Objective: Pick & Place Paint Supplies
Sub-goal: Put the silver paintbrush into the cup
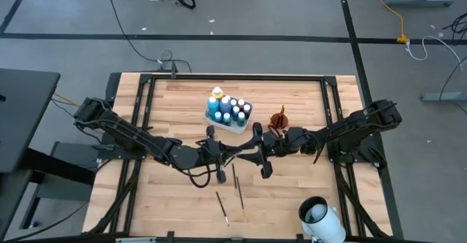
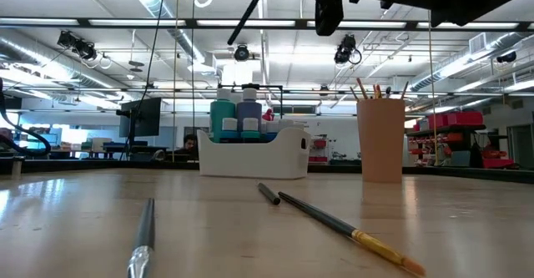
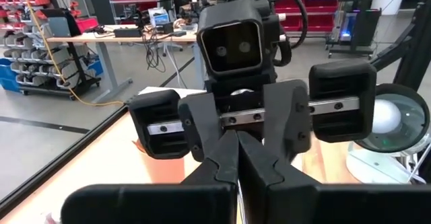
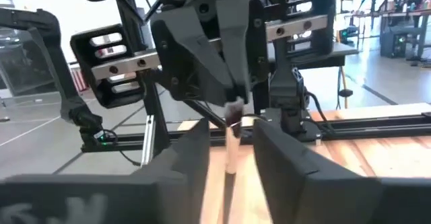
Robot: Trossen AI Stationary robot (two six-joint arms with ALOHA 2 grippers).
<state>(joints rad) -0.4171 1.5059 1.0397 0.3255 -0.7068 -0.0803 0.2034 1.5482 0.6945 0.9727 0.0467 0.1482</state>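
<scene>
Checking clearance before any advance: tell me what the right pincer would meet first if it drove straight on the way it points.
Most likely the left pincer, facing it head-on and shut on a paintbrush between the two. Depth is hard to judge.

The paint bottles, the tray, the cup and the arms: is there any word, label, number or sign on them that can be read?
None can be read.
Paint bottles in the white tray: labels too small and blurred.
Cup: plain, no text visible.
Arms: no legible marking in any view.

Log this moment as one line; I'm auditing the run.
left hand: shut on paintbrush, mid-air | right hand: open around it | loose brushes: three on table
</scene>
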